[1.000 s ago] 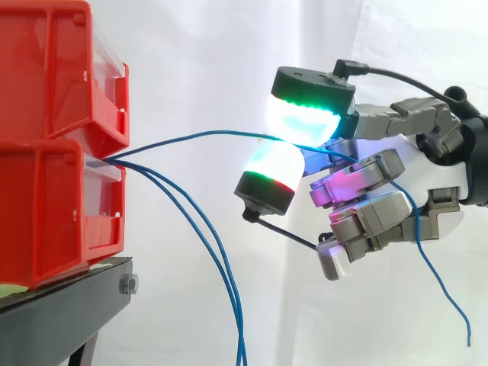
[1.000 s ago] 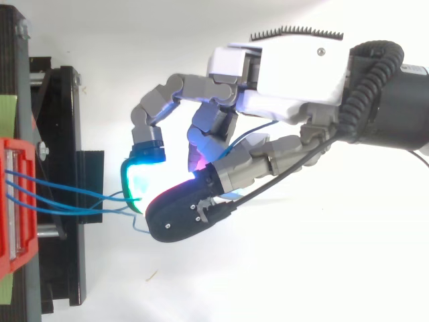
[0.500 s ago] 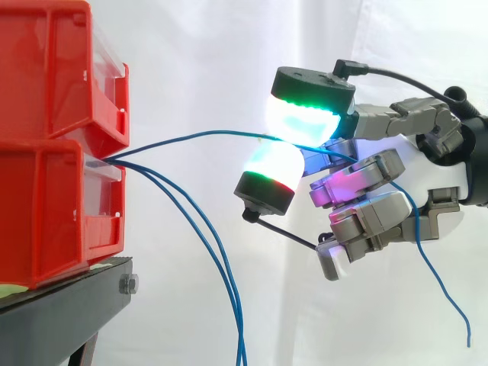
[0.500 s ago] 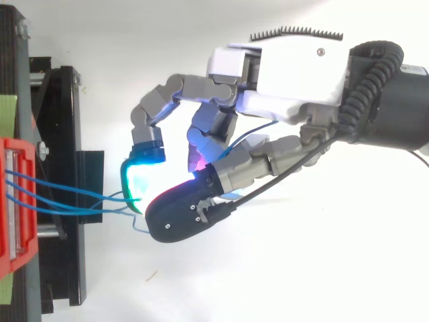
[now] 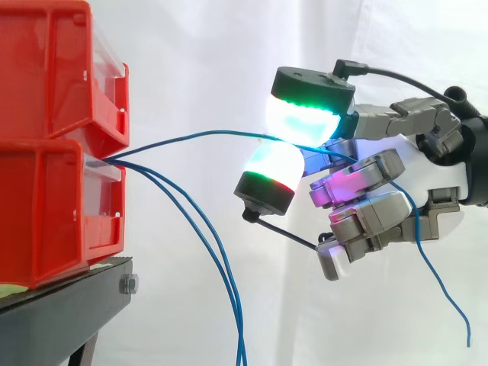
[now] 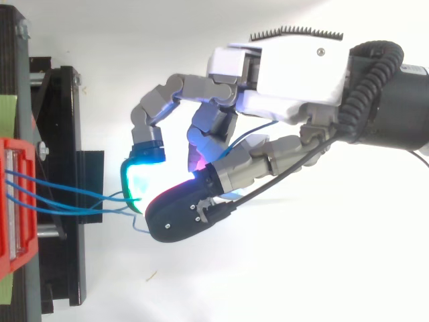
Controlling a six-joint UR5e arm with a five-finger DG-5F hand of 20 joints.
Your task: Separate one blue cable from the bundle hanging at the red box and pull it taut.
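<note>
Three blue cables come out of the lower red box (image 5: 46, 213) on the left. One blue cable (image 5: 206, 134) runs nearly level, in a shallow arc, to my hand (image 5: 366, 179), where the thumb pad (image 5: 305, 114) and a fingertip pad (image 5: 271, 171) pinch it. Its free end (image 5: 450, 297) hangs down behind the hand at the right. The other two cables (image 5: 206, 244) droop from the box to the bottom of the side view. From above, the cables (image 6: 74, 198) leave the red box (image 6: 17, 201) and meet my hand (image 6: 281, 87) at the glowing fingertips (image 6: 137, 178).
A second red box (image 5: 53, 69) is stacked on the lower one, both on a black stand (image 5: 69, 313). The stand's black frame (image 6: 60, 188) lies left of the hand in the top view. A white curtain is the backdrop.
</note>
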